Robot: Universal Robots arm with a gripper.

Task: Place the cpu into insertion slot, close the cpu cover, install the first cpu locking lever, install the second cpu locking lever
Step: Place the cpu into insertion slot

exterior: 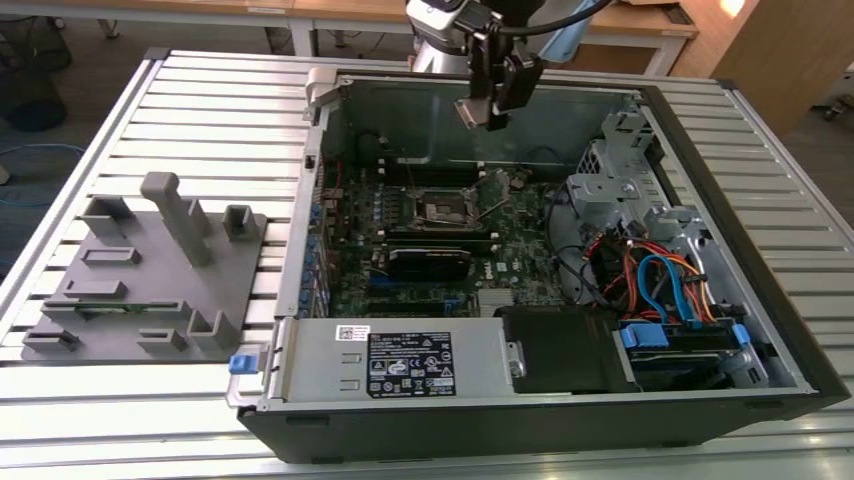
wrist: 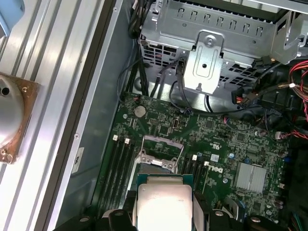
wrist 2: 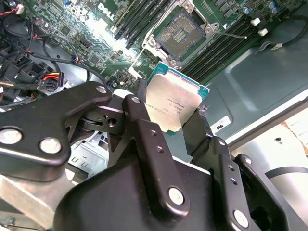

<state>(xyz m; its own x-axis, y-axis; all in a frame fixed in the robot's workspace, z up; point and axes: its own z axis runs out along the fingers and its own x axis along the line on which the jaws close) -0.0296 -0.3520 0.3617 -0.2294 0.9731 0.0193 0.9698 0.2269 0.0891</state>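
Note:
My gripper [exterior: 489,100] hangs above the open computer case, over its back part, shut on the cpu [exterior: 470,112]. In both wrist views the cpu [wrist 2: 174,102] [wrist: 163,202] is a flat square chip with a silver top and green rim, pinched at two opposite edges by the black fingers [wrist 2: 139,103]. The insertion slot [exterior: 443,205] [wrist 2: 179,33] lies well below on the green board, its dark centre bare. In the first wrist view the silvery cpu cover [wrist: 162,143] looks swung open behind the slot. A thin locking lever [wrist 2: 236,34] sticks out beside the slot.
Long black memory slots [wrist 2: 144,17] flank the slot. A black block [exterior: 427,262] sits in front of it. A drive cage [exterior: 607,185], coloured cables [exterior: 661,280] and a power supply [exterior: 400,365] crowd the case. A grey fixture tray [exterior: 147,285] lies at the exterior view's left.

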